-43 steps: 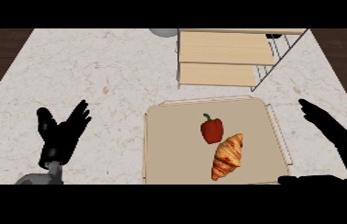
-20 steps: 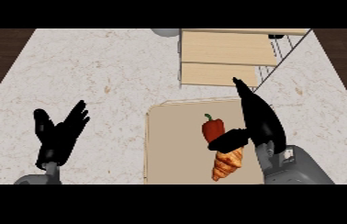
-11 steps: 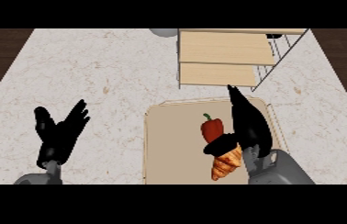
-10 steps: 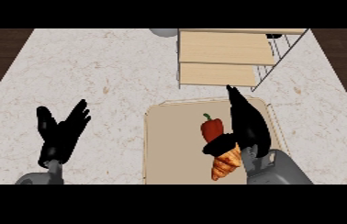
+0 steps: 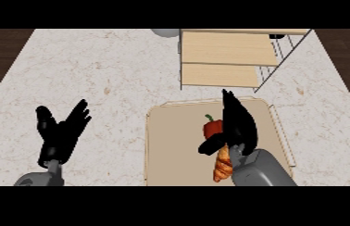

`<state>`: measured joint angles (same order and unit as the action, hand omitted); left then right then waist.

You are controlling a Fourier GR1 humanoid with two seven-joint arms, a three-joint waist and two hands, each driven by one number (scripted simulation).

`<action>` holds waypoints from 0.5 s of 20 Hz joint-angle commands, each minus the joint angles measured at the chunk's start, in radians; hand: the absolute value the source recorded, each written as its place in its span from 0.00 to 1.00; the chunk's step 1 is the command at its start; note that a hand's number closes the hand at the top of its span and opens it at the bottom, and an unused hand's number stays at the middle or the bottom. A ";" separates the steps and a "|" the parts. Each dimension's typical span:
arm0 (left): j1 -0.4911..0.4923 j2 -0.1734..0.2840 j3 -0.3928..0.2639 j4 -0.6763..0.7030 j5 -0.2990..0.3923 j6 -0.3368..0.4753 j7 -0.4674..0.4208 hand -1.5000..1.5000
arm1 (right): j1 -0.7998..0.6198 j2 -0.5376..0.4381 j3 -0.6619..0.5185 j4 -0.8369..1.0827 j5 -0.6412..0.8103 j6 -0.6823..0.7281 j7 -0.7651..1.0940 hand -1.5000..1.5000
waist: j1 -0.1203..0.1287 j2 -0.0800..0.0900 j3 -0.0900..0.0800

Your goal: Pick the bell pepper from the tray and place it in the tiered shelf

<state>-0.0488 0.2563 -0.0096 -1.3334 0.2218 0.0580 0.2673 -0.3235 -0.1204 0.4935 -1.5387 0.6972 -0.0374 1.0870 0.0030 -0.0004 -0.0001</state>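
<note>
Red pepper (image 5: 212, 128) lying on the beige tray (image 5: 171, 146), just above a croissant (image 5: 221, 164), with the right hand (image 5: 236, 123) over the tray's middle, straight fingers pointing up toward the shelf (image 5: 229, 58) and lying along the pepper's right side, thumb stretched left just below it, nothing held. Left hand (image 5: 60, 134) resting open over the counter (image 5: 96, 81) at the view's lower left, fingers spread and up, well apart from the tray. Shelf standing beyond the tray's far edge, its wooden tiers bare.
</note>
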 commanded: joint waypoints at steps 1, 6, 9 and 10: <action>-0.007 0.016 0.009 -0.031 -0.015 -0.005 0.021 0.50 | 0.009 0.043 -0.012 0.027 0.056 0.021 0.109 0.00 | -0.001 -0.001 0.000; 0.003 -0.026 0.012 0.021 -0.034 0.007 -0.021 0.50 | 0.007 0.093 -0.016 0.112 0.147 0.002 0.082 0.00 | 0.001 0.000 0.000; -0.022 -0.044 0.014 0.057 -0.034 -0.019 -0.030 0.50 | -0.035 0.110 -0.090 0.195 0.161 -0.017 0.003 0.00 | 0.000 0.001 0.000; 0.013 -0.049 0.001 -0.009 -0.059 0.009 0.000 0.50 | 0.035 0.103 -0.071 0.175 0.189 -0.052 -0.045 0.00 | 0.000 0.000 0.000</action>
<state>-0.0602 0.2322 0.0031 -1.3231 0.1918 0.0517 0.2602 -0.3101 -0.0483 0.4391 -1.4184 0.8328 -0.0384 1.0510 0.0022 -0.0009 0.0010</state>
